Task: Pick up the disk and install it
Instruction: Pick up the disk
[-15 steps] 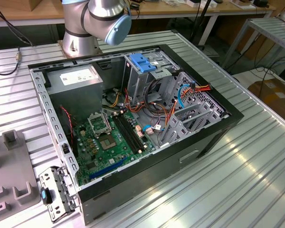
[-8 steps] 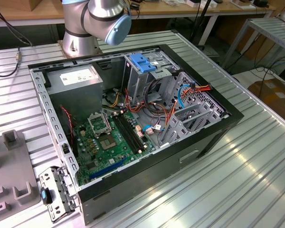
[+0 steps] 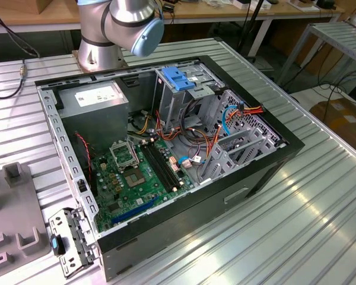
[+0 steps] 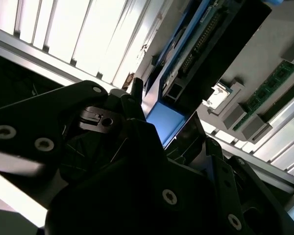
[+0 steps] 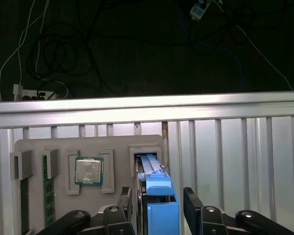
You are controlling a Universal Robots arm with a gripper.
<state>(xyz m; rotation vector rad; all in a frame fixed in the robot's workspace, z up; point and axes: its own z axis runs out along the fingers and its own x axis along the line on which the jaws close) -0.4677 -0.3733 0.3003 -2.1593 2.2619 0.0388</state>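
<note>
Disk (image 5: 153, 169) stands on its thin edge in a slot of a grey plastic tray (image 5: 118, 147), and both wrist views show it. It is flat and silver, with smooth blue plastic rails along its sides. The black gripper (image 5: 159, 192) sits around the end of the disk that sticks up out of the slot. I cannot tell if it is squeezing the disk or just close to it. The slot's walls stand tight by the disk. In the next pocket of the tray lies a square, shiny processor chip (image 5: 89, 171). Past that, long green memory sticks (image 5: 47, 188) stand on edge. The tray rests on a ribbed metal table (image 5: 235, 156). Beyond the table's edge, thin cables (image 5: 54, 54) curl over a dark floor.

In the exterior view, an open black computer case (image 3: 288, 142) lies on the same table. Inside it are a green motherboard (image 3: 136, 178), a big grey power-supply box (image 3: 95, 98) and a metal drive cage (image 3: 178, 110) topped by a blue latch plate (image 3: 179, 78). Orange, red and blue wires (image 3: 225, 127) hang across the space beside the cage. The silver robot arm (image 3: 121, 24) rises behind the case.
</note>
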